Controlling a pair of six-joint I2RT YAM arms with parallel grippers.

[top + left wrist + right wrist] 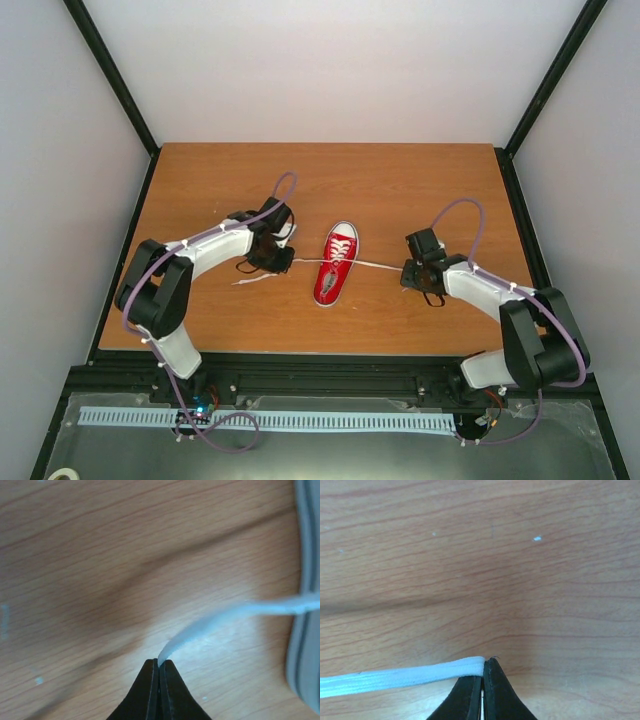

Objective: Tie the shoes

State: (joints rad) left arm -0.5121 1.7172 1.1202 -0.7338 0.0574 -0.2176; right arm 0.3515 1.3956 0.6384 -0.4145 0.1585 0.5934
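On my brown wooden counter, the small red canvas sneaker with white sole lies between both pincers. My left pincer is clamped tight on one flat white lace end. My right pincer pinches the other lace end, which runs off toward the sneaker.

Bottom centre of the frame: the left gripper has its two dark fingers pressed tight together, and the end of the white lace is pinched right at their tips. The lace rises off to the right, blurred, flattening out as it reaches the right edge. There it meets the shoe, only its pale rubber sole showing. Beneath it all is the wooden table, with a soft dark shadow running diagonally across it.
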